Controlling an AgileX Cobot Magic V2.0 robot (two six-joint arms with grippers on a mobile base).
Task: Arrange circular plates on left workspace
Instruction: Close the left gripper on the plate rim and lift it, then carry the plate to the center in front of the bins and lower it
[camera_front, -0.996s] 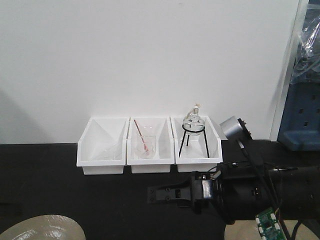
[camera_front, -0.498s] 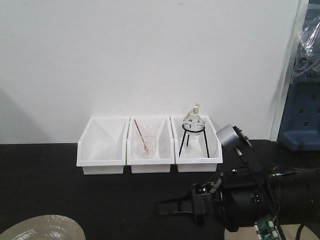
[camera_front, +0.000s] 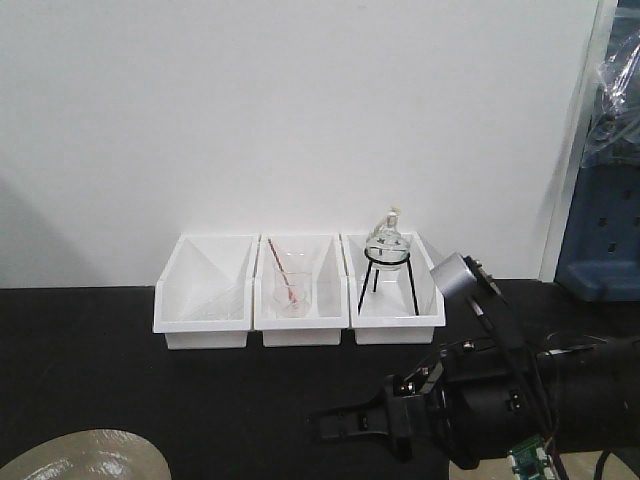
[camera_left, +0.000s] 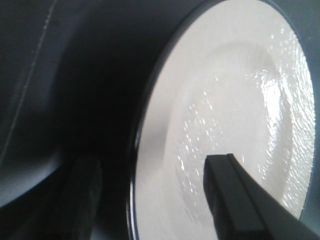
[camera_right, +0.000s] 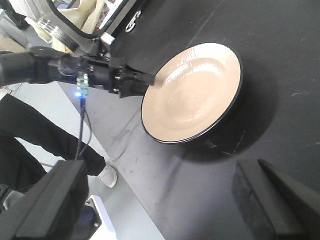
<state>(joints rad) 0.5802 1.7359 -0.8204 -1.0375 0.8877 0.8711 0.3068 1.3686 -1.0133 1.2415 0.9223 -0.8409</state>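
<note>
Left gripper (camera_left: 152, 165) spread wide, straddling the tan plate (camera_left: 230, 100) at its black rim, one finger over the glossy face. The plate lies on the black benchtop (camera_front: 100, 350), 7 o'clock from the white bins (camera_front: 300, 332). Right gripper (camera_right: 160, 172) gapes wide, holding nothing.

The plate (camera_right: 192, 92) is tan with a black rim, the benchtop (camera_front: 100, 350) black, the bins (camera_front: 300, 333) white.

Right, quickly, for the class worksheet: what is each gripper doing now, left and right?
Left gripper: straddles the rim of the circular plate; whether it is clamped cannot be told.
Right gripper: open, holding nothing.
</note>
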